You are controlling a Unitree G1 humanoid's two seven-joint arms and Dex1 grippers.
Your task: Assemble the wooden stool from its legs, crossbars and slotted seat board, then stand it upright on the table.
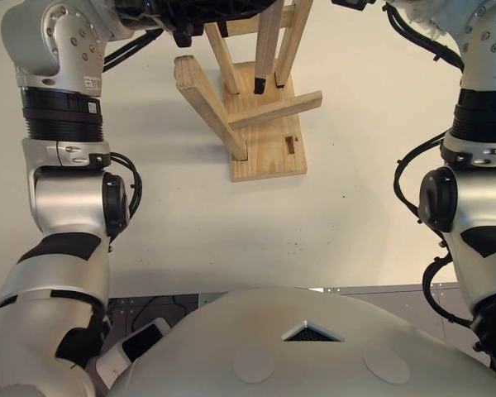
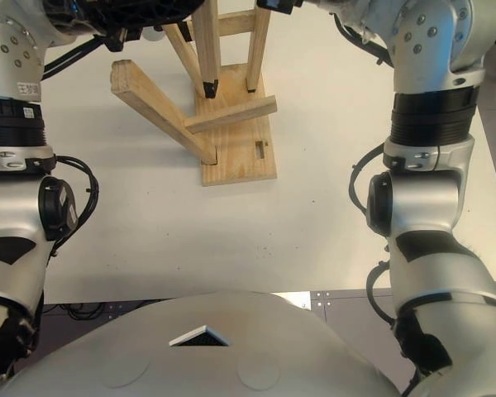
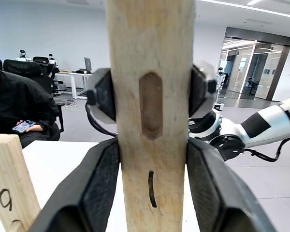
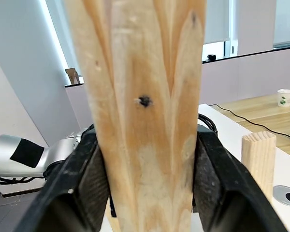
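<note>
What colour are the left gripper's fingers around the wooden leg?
Black fingers; clearest in the left wrist view, flanking the pale leg.

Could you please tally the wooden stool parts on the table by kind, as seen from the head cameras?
Flat pale wooden slotted seat board: 1
Pale wooden legs: 4
Pale wooden crossbars: 2
Total: 7

A white table, with perhaps a paper cup beyond.
</note>
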